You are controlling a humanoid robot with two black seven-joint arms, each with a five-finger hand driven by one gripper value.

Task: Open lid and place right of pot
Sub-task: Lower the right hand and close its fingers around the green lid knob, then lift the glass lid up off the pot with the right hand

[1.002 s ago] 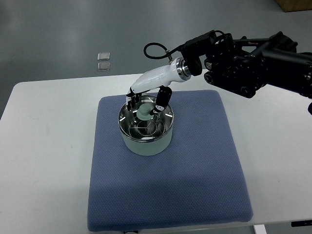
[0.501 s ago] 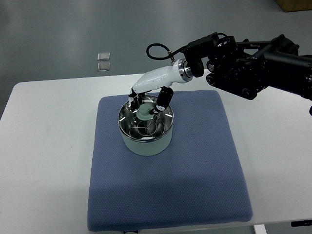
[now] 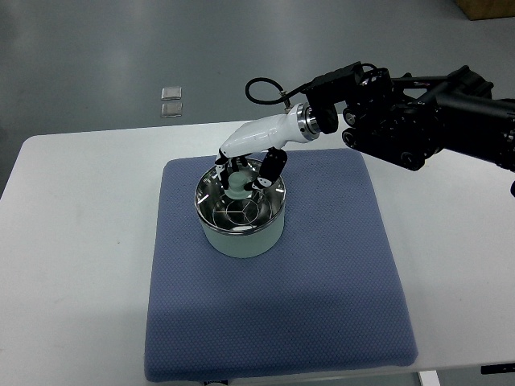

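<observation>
Lid (image 3: 239, 207) knob (image 3: 236, 187) sits clenched in the right hand (image 3: 245, 175); lift straight up, clearing the pot (image 3: 241, 235) rim before moving right.

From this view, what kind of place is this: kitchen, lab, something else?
Probably a lab or test room, not a kitchen: a plain white table on a bare grey floor, with one pot staged on a blue mat.

blue mat (image 3: 322, 305) on white surface (image 3: 80, 265)
grey floor (image 3: 121, 48) behind; two small clear squares (image 3: 170, 100) on it, cardboard box (image 3: 487, 8) top right corner
</observation>
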